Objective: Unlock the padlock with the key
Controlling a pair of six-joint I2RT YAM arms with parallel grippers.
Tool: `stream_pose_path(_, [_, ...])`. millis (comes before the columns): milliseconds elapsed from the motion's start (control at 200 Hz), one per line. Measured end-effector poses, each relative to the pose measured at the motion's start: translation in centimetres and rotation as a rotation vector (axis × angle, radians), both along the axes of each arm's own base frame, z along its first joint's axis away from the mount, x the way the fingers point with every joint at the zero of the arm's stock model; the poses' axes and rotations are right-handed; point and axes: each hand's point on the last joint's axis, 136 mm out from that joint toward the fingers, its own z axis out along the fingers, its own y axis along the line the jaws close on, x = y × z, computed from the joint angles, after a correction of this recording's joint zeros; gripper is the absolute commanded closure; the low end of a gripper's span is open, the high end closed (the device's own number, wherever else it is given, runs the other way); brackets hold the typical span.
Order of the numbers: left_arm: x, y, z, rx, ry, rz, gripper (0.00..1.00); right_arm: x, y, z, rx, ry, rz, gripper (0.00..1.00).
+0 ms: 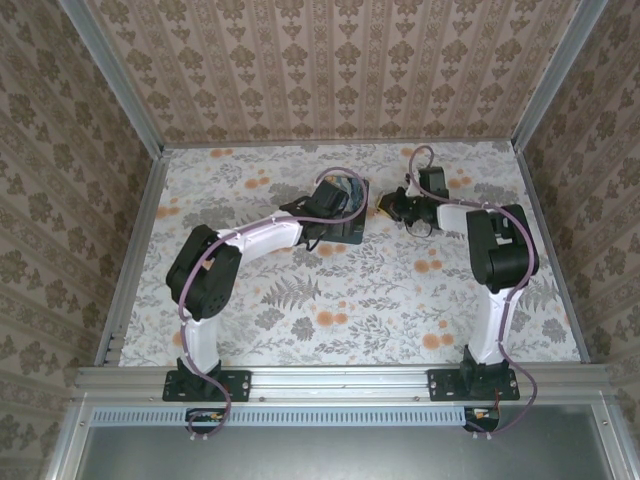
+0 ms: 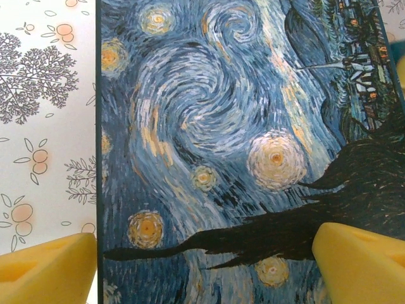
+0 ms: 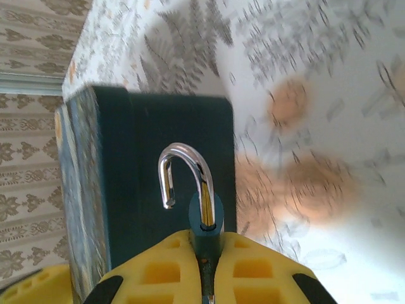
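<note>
The right gripper [image 3: 205, 247] has its yellow fingers pressed together on the body of the small dark padlock [image 3: 205, 218], held in front of the dark side of the box [image 3: 171, 126]; the metal shackle [image 3: 185, 155] sticks out past the fingertips, its short leg free of the body. The left gripper [image 2: 202, 272] hangs over the box's painted top with fingers spread wide, one past the left edge, one above the picture, clasping nothing. What the box holds cannot be seen
</note>
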Motion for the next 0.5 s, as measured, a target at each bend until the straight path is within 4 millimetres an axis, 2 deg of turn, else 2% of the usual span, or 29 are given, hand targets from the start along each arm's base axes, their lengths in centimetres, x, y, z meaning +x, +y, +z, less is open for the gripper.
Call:
stream_pose_path(195, [0.1,0.4,0.4,0.003,0.014,-0.005,0.0,-3.7,-0.4,1.4,-0.003,-0.005,-0.001,1.0])
stream_pose_path(350, [-0.7,1.0,0.6,0.012,0.056,-0.022,0.0,-6.8,-0.2,2.6,-0.011,-0.019,0.008,1.0])
stream_pose_path(500, [-2.1,1.6,0.8,0.022,0.112,-0.044,0.0,-10.6,1.4,2.8,-0.023,-0.022,0.058,1.0])
